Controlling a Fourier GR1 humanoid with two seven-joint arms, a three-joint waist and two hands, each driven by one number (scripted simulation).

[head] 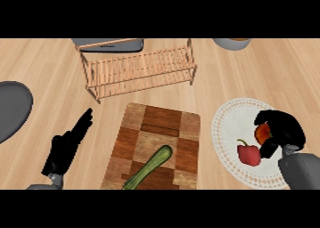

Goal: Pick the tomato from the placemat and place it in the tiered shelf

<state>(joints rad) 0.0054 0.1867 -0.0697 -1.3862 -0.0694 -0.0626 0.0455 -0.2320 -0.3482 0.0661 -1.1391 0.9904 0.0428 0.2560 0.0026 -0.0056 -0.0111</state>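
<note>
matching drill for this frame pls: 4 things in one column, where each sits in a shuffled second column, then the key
Things:
1. tomato
2. red pepper
3. zucchini
4. tiered shelf

Places:
A. lying on the cutting board
B. on the counter beyond the cutting board
C. inside the curled right hand, over the placemat
D. lying free on the placemat, beside the right hand

Pairs: 1-C, 2-D, 3-A, 4-B
</note>
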